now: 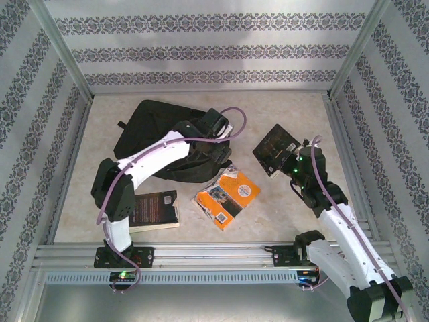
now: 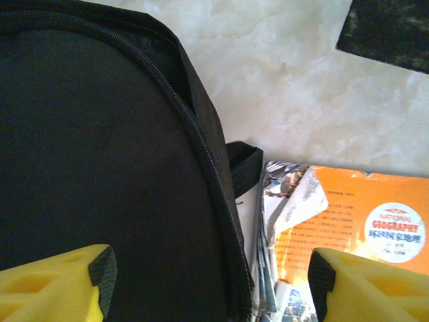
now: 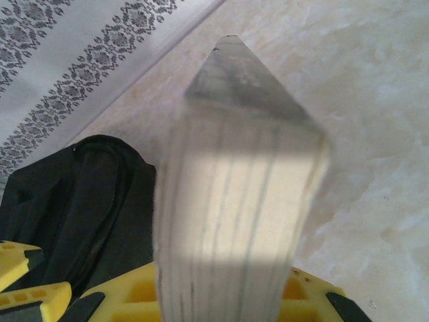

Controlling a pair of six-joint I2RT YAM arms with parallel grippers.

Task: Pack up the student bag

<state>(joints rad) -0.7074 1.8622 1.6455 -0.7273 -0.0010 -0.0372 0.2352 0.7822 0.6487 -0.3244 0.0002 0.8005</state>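
Observation:
The student bag (image 1: 151, 131) is a large black backpack lying flat at the back left of the table. My left gripper (image 1: 220, 155) hovers open over its right edge; in the left wrist view its yellow fingers (image 2: 64, 282) straddle the bag's zipper seam (image 2: 194, 134) with nothing held between them (image 2: 211, 275). An orange magazine-like book (image 1: 228, 196) lies just right of the bag (image 2: 87, 147), also seen under the left gripper's right finger as the orange book (image 2: 348, 221). My right gripper (image 1: 285, 164) is shut on a dark-covered book (image 1: 275, 149), holding it off the table; its page edges (image 3: 238, 215) rise from the gripper (image 3: 224, 302).
Another dark-covered book (image 1: 153, 209) lies near the front left, beside the left arm's base. Patterned walls and metal rails (image 1: 201, 251) enclose the marble-look tabletop (image 1: 281, 208). The bag (image 3: 74, 201) shows to the left of the held book.

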